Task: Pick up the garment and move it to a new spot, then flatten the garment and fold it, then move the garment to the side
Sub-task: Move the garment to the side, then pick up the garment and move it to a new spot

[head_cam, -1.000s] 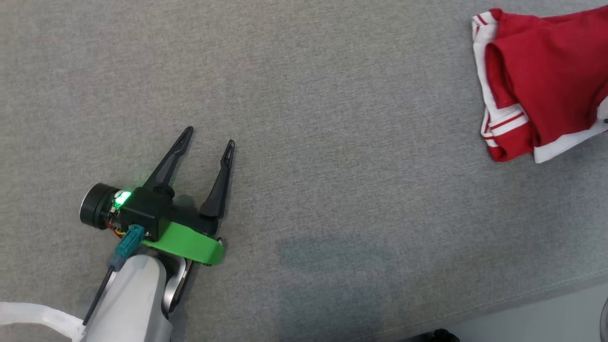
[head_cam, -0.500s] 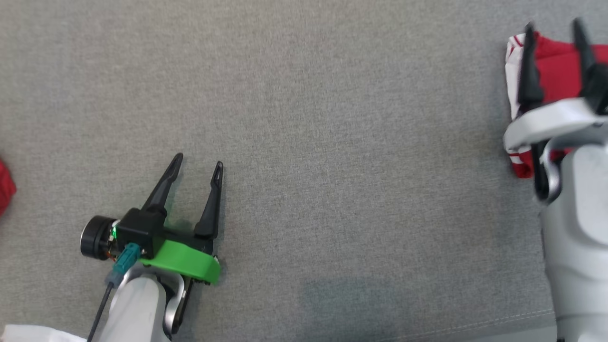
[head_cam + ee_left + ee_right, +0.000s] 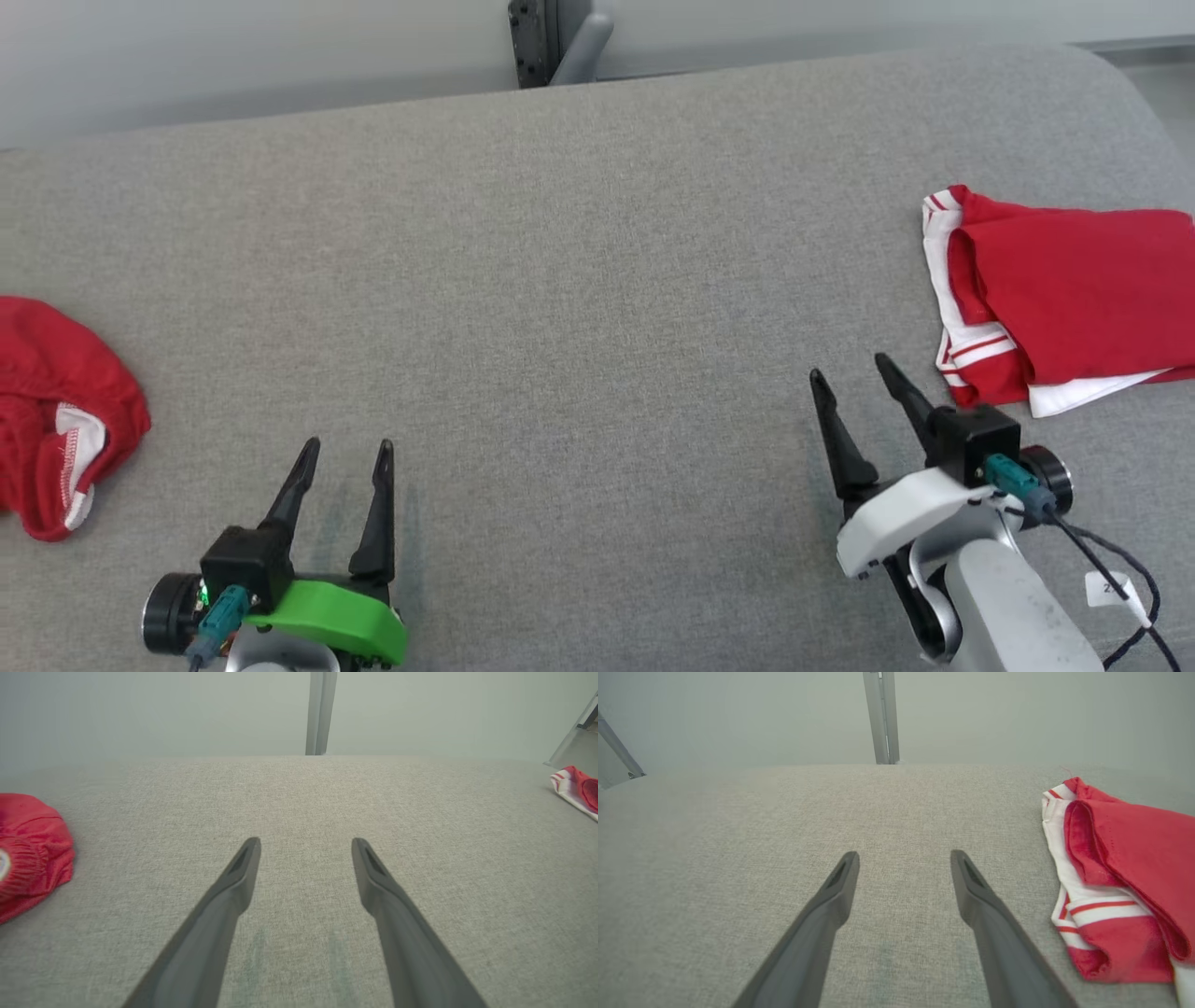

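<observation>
A folded red garment (image 3: 1074,299) with white striped trim lies flat at the table's right side; it also appears in the right wrist view (image 3: 1134,858) and far right in the left wrist view (image 3: 577,791). My right gripper (image 3: 849,368) is open and empty, just left of the garment and nearer to me, apart from it (image 3: 905,854). My left gripper (image 3: 347,445) is open and empty at the lower left (image 3: 306,840). A second, crumpled red garment (image 3: 56,401) lies at the left edge (image 3: 28,849).
The grey fabric-covered table (image 3: 597,233) spreads wide between the two garments. A dark post (image 3: 551,37) stands behind its far edge. The table's right end curves away beyond the folded garment.
The head camera has swung, so the whole picture shifted. My right gripper, above the folded garment half a second ago, now sits open to its left, off the cloth.
</observation>
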